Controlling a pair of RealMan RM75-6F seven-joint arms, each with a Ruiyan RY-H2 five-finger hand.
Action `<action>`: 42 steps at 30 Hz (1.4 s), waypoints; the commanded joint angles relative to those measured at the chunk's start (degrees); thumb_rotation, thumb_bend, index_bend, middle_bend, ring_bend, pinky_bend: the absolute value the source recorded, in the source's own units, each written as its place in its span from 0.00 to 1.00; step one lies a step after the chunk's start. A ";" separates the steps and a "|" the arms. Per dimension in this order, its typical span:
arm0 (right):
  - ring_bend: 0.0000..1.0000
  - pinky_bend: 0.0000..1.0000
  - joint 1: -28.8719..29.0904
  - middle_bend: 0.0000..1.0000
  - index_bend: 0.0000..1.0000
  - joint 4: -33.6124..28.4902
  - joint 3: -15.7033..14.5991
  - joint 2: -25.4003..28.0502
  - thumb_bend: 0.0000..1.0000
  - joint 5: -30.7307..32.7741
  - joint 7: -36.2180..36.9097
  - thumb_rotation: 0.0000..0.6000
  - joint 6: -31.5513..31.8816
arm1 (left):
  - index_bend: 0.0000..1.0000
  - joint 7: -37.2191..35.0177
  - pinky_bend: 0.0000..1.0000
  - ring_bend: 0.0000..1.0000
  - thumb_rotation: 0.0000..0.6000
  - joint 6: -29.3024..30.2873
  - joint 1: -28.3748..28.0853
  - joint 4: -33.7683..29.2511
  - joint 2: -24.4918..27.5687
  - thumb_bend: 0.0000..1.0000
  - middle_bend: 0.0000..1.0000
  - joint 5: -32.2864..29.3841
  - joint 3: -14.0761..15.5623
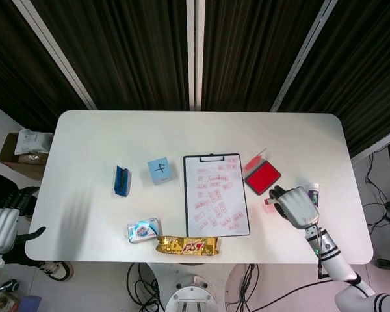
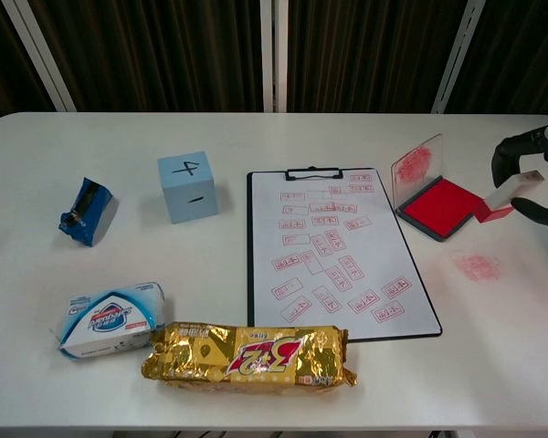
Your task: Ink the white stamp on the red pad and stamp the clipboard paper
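Stamp (image 2: 505, 201) gripped by right robot hand (image 1: 297, 205), half cut off at chest-view edge; left robot hand (image 1: 1, 229) state unclear.

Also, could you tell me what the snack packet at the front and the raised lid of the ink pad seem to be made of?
Snack packet: likely metallised foil or film; shiny gold, crinkled, catching highlights.
Ink pad lid: probably clear hard plastic; see-through, standing upright, smeared red.

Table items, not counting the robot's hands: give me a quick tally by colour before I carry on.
Blue: 2, the cube and the small blue holder
Red: 1, the ink pad
White: 4, the clipboard paper, stamp, wipes pack, toothpaste tube
Gold: 1, the snack pack
Total: 8
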 commanded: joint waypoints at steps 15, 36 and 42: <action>0.87 1.00 0.44 0.90 1.00 13.09 -1.00 -9.03 0.46 2.55 1.41 1.00 -7.51 | 0.14 -0.22 0.29 0.16 1.00 -0.70 -0.16 0.70 -0.53 0.00 0.16 -0.39 0.26; 0.85 1.00 1.02 0.59 0.66 14.11 -1.74 -9.33 0.35 1.70 2.31 1.00 -9.14 | 0.14 -1.45 0.29 0.16 1.00 -0.38 -0.03 2.00 -0.89 0.00 0.16 -0.37 0.30; 0.84 1.00 1.18 0.48 0.50 13.56 -1.84 -8.83 0.30 1.77 2.43 1.00 -9.75 | 0.14 -1.31 0.29 0.16 1.00 -0.34 0.00 1.82 -0.74 0.00 0.16 -0.48 0.27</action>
